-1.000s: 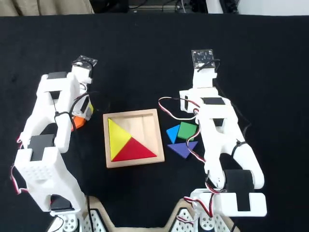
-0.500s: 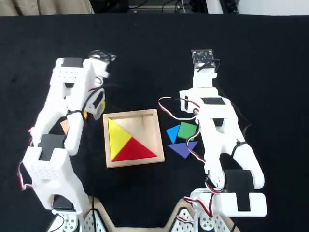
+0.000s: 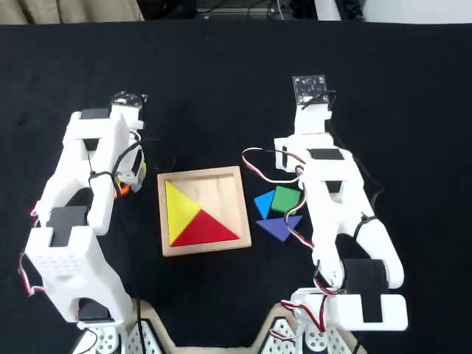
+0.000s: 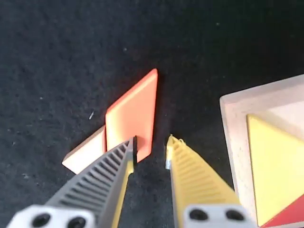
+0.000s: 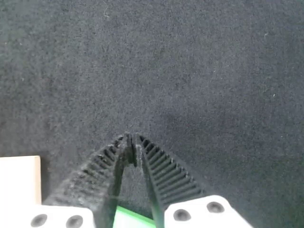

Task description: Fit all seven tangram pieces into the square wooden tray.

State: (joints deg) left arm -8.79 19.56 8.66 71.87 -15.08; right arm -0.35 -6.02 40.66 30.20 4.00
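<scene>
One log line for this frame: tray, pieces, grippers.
square wooden tray: yellow triangle, red triangle | loose: orange parallelogram left; blue piece, green square, purple triangle right | left gripper: open at orange parallelogram | right gripper: shut, empty

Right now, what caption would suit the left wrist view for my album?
Open pincer poised over an orange piece, beside the wooden tray corner.

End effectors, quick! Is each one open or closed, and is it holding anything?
Left end effector: open, holding nothing, tips at the orange piece.
Right end effector: closed, holding nothing.
</scene>
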